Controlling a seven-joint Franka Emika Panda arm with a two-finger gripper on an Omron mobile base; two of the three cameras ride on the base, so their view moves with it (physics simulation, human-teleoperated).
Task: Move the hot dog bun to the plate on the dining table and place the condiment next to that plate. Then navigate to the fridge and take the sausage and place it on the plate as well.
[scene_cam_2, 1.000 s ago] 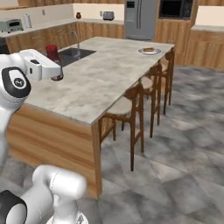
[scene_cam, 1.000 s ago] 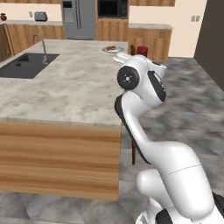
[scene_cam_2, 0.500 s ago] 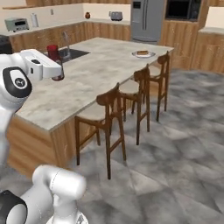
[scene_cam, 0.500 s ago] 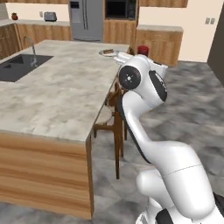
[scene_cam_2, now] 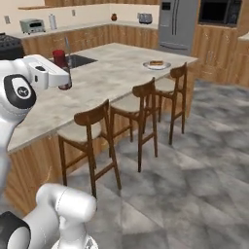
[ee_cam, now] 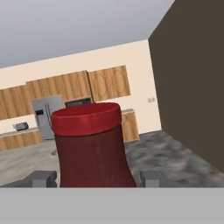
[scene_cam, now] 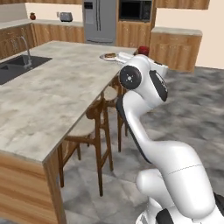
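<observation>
The jaws are clamped on the condiment (ee_cam: 89, 146), carried upright above the desk (scene_cam_2: 112, 73). Far along the desk, the plate (scene_cam_2: 156, 65) bears the hot dog bun (scene_cam_2: 156, 62).

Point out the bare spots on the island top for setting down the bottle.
The marbled stone island top is bare between the sink and the stool-side edge. The round pale plate at the far corner, bearing the tan bun, has room beside it.
</observation>
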